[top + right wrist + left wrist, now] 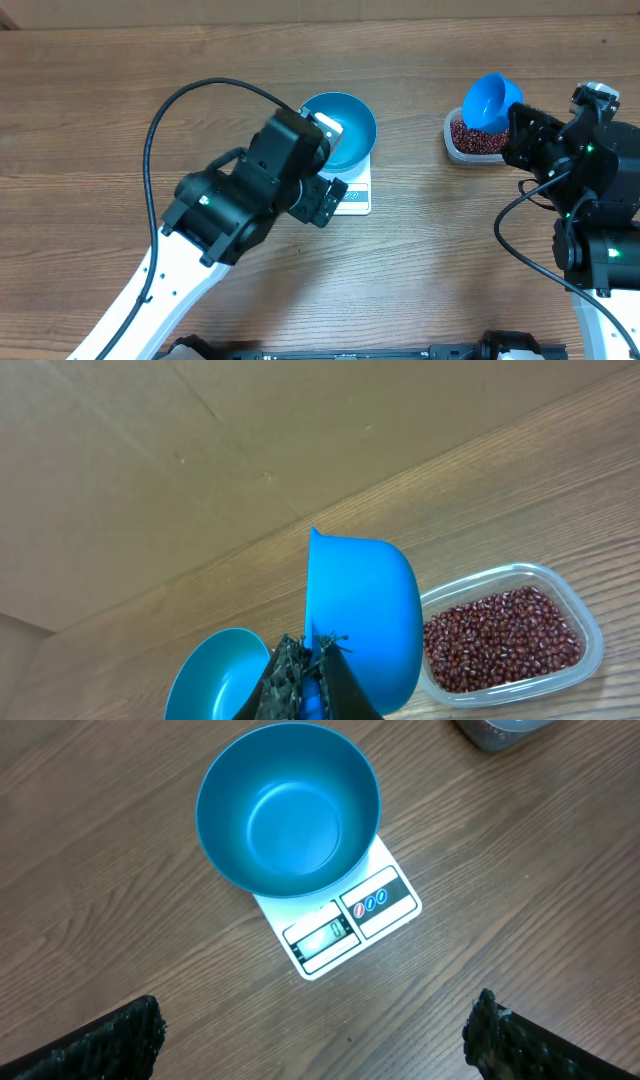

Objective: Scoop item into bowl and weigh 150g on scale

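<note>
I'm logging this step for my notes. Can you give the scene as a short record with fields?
bowl: blue, empty, on the scale
beans: in the clear tub
scoop: blue, held over the tub's edge, no beans seen inside
left claw: open, over bowl and scale, holding nothing
right claw: shut on the scoop handle

Top-down overhead; left wrist above shared bowl [350, 125].
</note>
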Tool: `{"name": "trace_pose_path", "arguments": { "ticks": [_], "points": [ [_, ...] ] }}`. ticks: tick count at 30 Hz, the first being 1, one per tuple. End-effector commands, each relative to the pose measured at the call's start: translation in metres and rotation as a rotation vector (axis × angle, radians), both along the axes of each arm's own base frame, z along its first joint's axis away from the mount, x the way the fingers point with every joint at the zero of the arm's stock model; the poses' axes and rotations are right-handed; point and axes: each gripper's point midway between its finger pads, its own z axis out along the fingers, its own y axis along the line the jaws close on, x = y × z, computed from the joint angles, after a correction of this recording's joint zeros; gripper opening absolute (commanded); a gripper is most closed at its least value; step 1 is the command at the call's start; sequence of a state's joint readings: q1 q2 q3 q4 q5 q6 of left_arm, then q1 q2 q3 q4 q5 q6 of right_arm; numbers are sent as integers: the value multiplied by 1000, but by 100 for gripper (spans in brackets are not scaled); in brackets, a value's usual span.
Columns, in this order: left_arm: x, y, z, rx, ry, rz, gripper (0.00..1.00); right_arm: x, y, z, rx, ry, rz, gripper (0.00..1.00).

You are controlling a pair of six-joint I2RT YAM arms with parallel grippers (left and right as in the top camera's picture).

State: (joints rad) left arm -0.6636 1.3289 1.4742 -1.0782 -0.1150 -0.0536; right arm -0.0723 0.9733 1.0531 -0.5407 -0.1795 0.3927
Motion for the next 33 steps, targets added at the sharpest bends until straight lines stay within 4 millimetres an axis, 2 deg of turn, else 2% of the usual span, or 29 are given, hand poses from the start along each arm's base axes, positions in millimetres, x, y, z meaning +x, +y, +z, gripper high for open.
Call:
{"name": "trace_pose_path", "arguments": {
  "ticks": [1,7,12,15,22,33],
  "points": [
    [-3,3,-12,32,5,48,100,-1,-1,20,1,-49,-2,4],
    [-13,10,-17,26,-4,48,100,-1,-1,20,1,-49,-2,4],
    [-25,13,1,-44,-83,1,100,-1,-1,20,3,-49,1,4],
    [-27,16,5,-72,-114,5,99,-1,1,20,6,-50,12,4],
    [-31,15,-10,-87,-66,20,100,-1,2,21,8,-51,15,4],
    [-26,12,-11,-103,-74,29,100,-1,2,20,7,-49,15,4]
  ]
}}
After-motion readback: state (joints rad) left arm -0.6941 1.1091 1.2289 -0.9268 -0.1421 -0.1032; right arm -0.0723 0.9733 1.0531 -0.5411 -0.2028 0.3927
